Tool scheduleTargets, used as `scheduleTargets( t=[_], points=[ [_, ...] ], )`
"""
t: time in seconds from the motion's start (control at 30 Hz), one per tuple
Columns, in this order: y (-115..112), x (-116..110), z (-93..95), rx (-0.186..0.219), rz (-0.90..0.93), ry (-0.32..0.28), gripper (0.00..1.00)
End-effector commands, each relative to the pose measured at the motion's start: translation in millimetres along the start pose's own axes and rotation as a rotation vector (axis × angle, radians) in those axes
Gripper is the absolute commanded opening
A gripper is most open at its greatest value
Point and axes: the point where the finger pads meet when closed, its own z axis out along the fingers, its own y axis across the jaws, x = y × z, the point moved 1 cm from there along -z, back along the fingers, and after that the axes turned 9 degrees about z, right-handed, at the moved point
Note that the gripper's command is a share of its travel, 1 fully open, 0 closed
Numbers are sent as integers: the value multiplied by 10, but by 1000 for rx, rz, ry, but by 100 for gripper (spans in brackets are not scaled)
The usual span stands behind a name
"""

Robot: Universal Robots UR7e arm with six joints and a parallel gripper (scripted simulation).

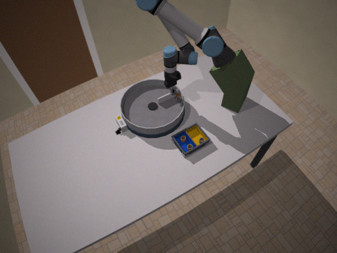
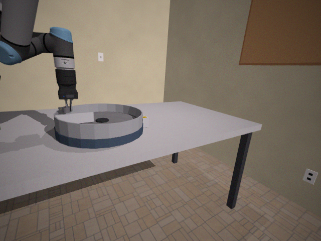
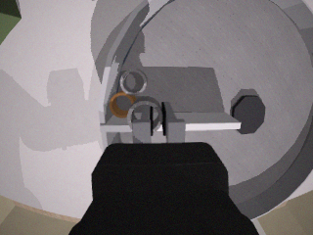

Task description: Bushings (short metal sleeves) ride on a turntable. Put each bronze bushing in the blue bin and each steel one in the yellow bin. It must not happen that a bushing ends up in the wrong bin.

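Observation:
My gripper (image 1: pixel 172 91) (image 2: pixel 68 110) (image 3: pixel 156 112) is shut on the wall of a steel bushing (image 2: pixel 65 110) (image 3: pixel 130 114), held raised beside the white divider of the turntable (image 1: pixel 141 115) (image 2: pixel 100 128) (image 3: pixel 191 39). A bronze bushing (image 1: pixel 178 95) (image 3: pixel 112 105) and another steel bushing (image 1: pixel 178 99) (image 3: pixel 122 82) stand close together on the turntable near its rim, just beside the held one. In the top view, the blue bin (image 1: pixel 187 140) holds two bronze bushings (image 1: pixel 182 138) (image 1: pixel 189 147). The yellow bin (image 1: pixel 194 132) holds one steel bushing (image 1: pixel 201 139).
The white divider (image 1: pixel 164 98) (image 2: pixel 80 117) (image 3: pixel 212 125) runs inward from the high turntable rim, close to the fingers. A dark hub (image 1: pixel 152 106) (image 2: pixel 102 120) (image 3: pixel 247 114) stands at the turntable's centre. A green angled block (image 1: pixel 234 85) stands under the arm's base, right of the turntable.

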Motion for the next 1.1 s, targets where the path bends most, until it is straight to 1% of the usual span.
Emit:
scheduleTargets(
  t=[0.0,0.07,0.17,0.33,0.73,0.9,1.07],
  points=[
    [5,-2,-137,2,0,1,0],
    [6,-2,-235,2,0,1,0],
    [6,-2,-235,2,0,1,0],
    [6,-3,-481,2,0,1,0],
    [6,-3,-481,2,0,1,0],
    [-43,528,-476,1,0,0,0],
    [-45,555,-476,1,0,0,0]
  ],
)
